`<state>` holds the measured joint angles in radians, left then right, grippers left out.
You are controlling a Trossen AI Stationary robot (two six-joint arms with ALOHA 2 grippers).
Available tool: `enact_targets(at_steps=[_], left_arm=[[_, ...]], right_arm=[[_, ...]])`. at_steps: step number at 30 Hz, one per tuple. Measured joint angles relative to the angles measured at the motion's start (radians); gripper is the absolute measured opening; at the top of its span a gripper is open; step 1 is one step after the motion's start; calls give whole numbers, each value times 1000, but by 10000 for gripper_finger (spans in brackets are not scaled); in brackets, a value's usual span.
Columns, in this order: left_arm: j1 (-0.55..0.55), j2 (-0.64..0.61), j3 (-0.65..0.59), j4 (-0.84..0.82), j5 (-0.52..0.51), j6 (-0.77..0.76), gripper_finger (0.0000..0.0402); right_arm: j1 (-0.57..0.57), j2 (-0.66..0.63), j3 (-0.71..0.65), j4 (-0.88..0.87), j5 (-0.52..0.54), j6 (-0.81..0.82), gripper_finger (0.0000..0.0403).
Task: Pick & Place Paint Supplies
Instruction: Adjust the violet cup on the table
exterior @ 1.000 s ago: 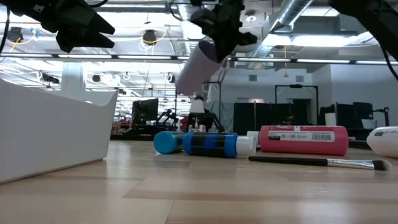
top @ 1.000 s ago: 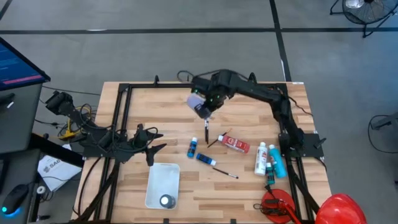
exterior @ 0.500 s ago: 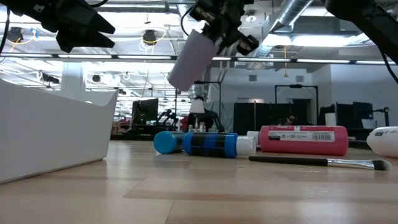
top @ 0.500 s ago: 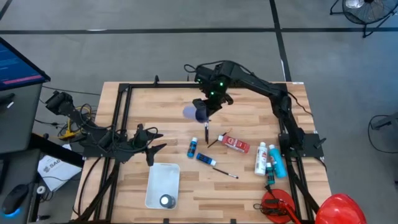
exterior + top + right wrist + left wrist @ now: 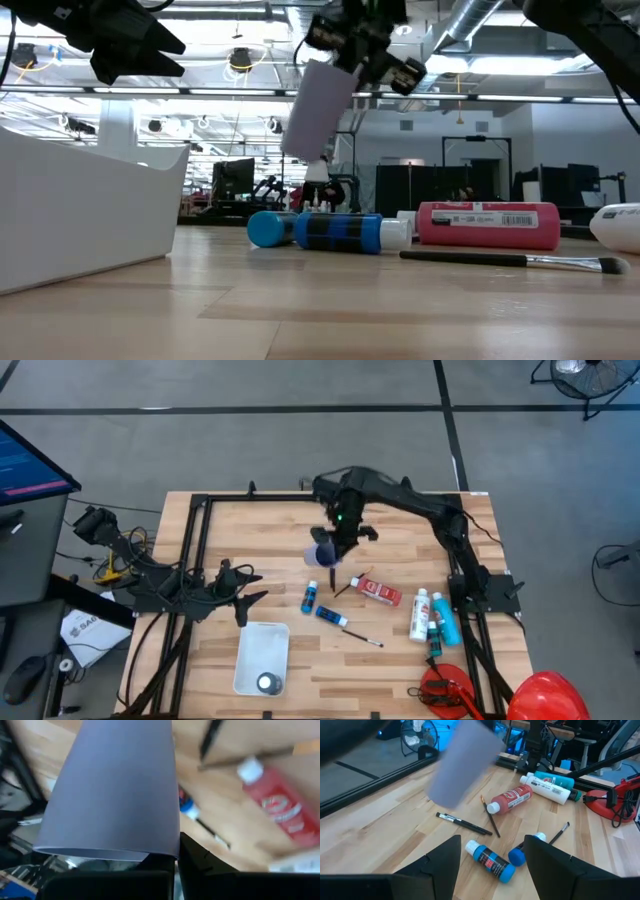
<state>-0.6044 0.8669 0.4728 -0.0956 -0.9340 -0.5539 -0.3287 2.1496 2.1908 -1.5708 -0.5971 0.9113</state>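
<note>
While airborne: the right gripper (image 5: 340, 538), at upper centre of the high view, is clamped tight on a pale lavender cup (image 5: 321, 553) lifted clear of the table (image 5: 400, 650)
Left gripper (image 5: 243, 588): centre left in the high view, fingers parted, empty
White bin (image 5: 260, 657): lower left of centre, just below the left gripper
Paint supplies: red bottle (image 5: 378, 591), dark blue bottle (image 5: 329, 616), light blue bottle (image 5: 310, 597) and brushes (image 5: 362, 637) lie mid-frame below the cup; white bottle (image 5: 419, 615) and teal bottle (image 5: 444, 622) right of centre
</note>
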Motion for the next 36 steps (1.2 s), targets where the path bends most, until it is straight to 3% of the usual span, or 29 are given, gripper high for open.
enact_targets(at_steps=[3, 6, 15, 21, 36], left_arm=[[0, 0, 0, 0, 0, 0, 209], [0, 0, 0, 0, 0, 0, 209], [0, 0, 0, 0, 0, 0, 209], [0, 3, -1, 3, 13, -4, 209], [0, 6, -17, 9, 26, -19, 209]], right_arm=[[27, 1, -95, -2, -133, -5, 0], [39, 1, -157, -1, -167, -29, 0], [-14, -5, -186, 0, -130, -34, 0], [-107, -5, -186, 0, -39, -20, 0], [-280, -5, -186, 0, -38, -15, 0]])
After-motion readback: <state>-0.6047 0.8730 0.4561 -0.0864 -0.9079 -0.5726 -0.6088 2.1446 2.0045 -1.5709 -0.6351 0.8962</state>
